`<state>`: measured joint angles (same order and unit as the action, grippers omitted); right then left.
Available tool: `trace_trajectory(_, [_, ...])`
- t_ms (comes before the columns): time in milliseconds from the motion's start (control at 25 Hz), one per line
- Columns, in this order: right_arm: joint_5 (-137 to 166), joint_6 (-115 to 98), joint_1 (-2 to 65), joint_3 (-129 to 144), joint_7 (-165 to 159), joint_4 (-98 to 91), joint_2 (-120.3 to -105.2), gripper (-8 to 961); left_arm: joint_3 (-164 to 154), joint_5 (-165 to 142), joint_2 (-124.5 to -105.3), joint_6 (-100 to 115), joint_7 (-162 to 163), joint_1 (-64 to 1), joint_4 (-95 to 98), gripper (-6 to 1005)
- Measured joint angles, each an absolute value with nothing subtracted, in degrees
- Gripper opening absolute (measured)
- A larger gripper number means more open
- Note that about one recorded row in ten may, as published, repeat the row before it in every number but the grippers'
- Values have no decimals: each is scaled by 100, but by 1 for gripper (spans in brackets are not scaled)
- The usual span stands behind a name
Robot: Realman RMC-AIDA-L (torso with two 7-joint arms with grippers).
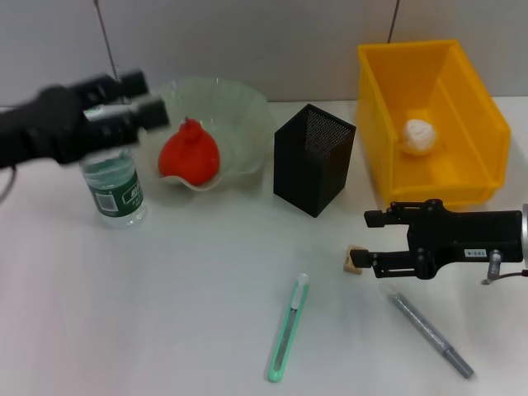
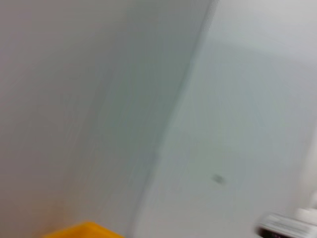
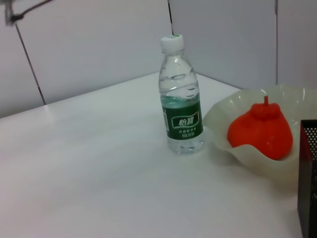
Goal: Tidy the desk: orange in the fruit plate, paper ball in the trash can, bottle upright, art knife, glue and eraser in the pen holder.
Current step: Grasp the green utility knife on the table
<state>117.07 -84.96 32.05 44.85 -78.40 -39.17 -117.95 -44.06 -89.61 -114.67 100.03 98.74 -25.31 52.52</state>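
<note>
The green art knife [image 1: 288, 330] with a white tip lies flat at the front of the white bench [image 1: 165, 313], and the grey glue pen [image 1: 431, 334] lies to its right, well apart. Just behind them, the small tan eraser [image 1: 355, 261] shows at the fingertips of the right end effector [image 1: 367, 244], whose black fingers are spread apart w/ nothing held; one fingertip overlaps the eraser in the picture, contact not sure. The black mesh pen holder [image 1: 313, 158] stands upright behind the eraser. To its right, the yellow plastic trash bin [image 1: 429, 115] has the white paper ball [image 1: 418, 134] inside. To its left, the pale wavy fruit plate [image 3: 223, 119] carries the orange-red fruit [image 3: 261, 130]. The clear water bottle w/ green label [image 3: 181, 96] stands upright beside the plate. The left end effector [image 1: 157, 99] is raised above the bottle; its fingers look apart, holding nothing.
</note>
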Motion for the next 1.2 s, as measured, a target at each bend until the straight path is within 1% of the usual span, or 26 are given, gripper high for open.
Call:
trace_trajectory(120, [11707,-8500,3250,4484,-7894,-3916,-11795,742,-4607,-9039,-11480,10131,9625,-2545,5025,815])
trace_trajectory(240, [11707,-8520,3297,4497,-8036,-3941,-11790,742,-4974,-9379,-11543,10076,9015,-2593,4616,815])
trace_trajectory(320, [11710,-8530,3346,4520,-8185,-3947,-11771,742,-5060,-9848,-11631,9931,8599,-2711,4336,815])
trace_trajectory(360, [11717,-8535,3375,4534,-8271,-3954,-11763,742,-5060,-9848,-11631,9931,8599,-2711,4336,815])
trace_trajectory(400, [11730,-8536,3405,4538,-8363,-3964,-11747,742,-5066,-10117,-11699,9812,8367,-2758,4220,815])
trace_trajectory(520, [11792,-8544,3489,4553,-8695,-4003,-11710,742,-5068,-10455,-11804,9419,7819,-2776,3931,815])
trace_trajectory(640, [12065,-8554,3612,4563,-9219,-4175,-11710,742,-5069,-10532,-11820,9200,7488,-2779,3642,815])
trace_trajectory(800, [12667,-8717,3847,4566,-10150,-4621,-11778,742,-5071,-10561,-11823,8928,7021,-2811,3202,815])
trace_trajectory(840, [12932,-8904,4011,4621,-10658,-4837,-11795,742,-5071,-10561,-11823,8928,7021,-2811,3202,815])
trace_trajectory(880, [12932,-8904,4011,4621,-10658,-4837,-11795,742,-5073,-10565,-11826,8859,6908,-2820,3105,815])
trace_trajectory(920, [13159,-9054,4192,4805,-11264,-5071,-11791,742,-5073,-10565,-11826,8859,6908,-2820,3105,814])
trace_trajectory(960, [13159,-9054,4192,4805,-11264,-5071,-11791,742,-5078,-10575,-11831,8784,6784,-2853,2983,814])
trace_trajectory(1200, [13920,-9176,4682,5333,-12551,-5416,-11756,742,-5080,-10582,-11824,8745,6761,-2876,2938,814])
